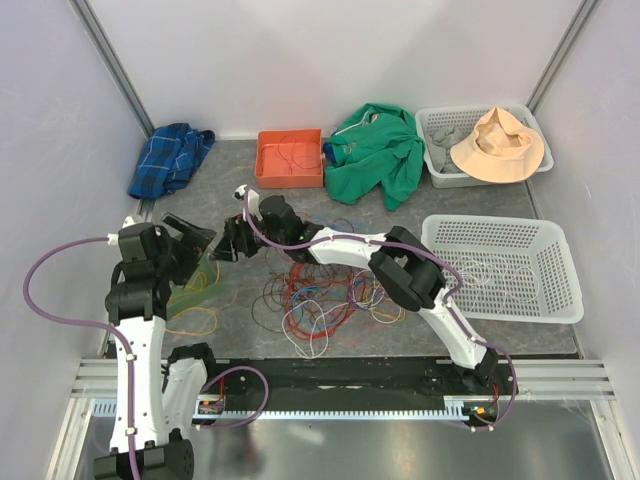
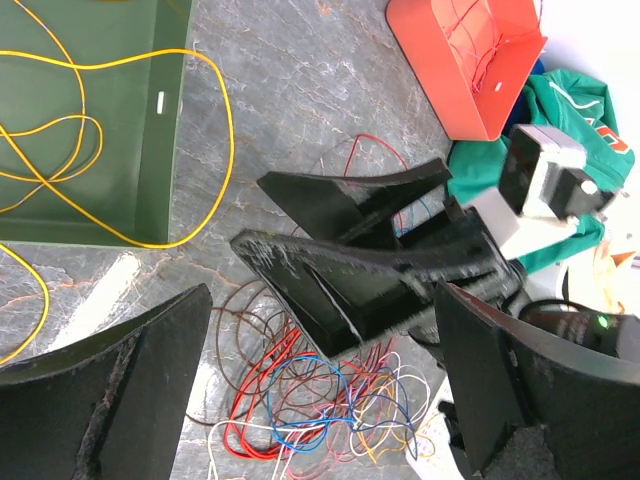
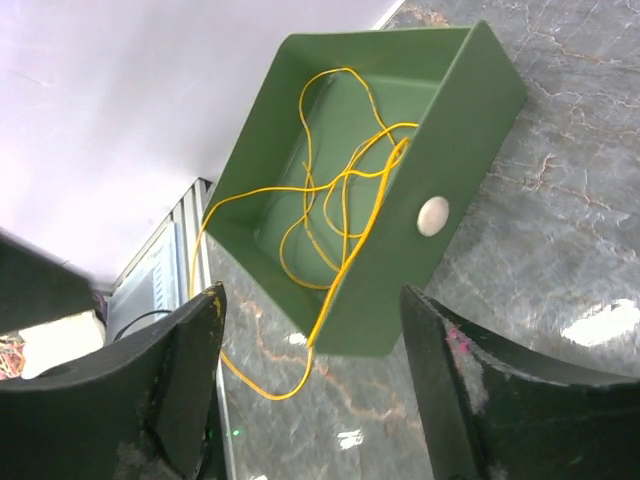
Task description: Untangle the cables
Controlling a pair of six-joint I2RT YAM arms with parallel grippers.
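Note:
The cables (image 1: 312, 300) lie as a tangle of red, brown, blue, white and orange loops on the grey table, and they show in the left wrist view (image 2: 320, 405) too. Yellow cables (image 3: 340, 215) lie in a green box (image 3: 455, 130), one strand hanging over its wall onto the table. My left gripper (image 2: 322, 335) is open to the left of the tangle, nothing between its fingers (image 2: 120, 390). My right gripper (image 3: 312, 300) is open just short of the green box (image 1: 195, 285), holding nothing. In the top view the left gripper (image 1: 193, 236) and right gripper (image 1: 228, 243) nearly meet tip to tip.
An orange box (image 1: 290, 158) with a red cable stands at the back. A white basket (image 1: 560, 300) on the right holds white cables. Behind it, another basket (image 1: 440, 175) carries a tan hat. A green garment (image 1: 380, 150) and a blue plaid cloth (image 1: 170, 158) lie along the back wall.

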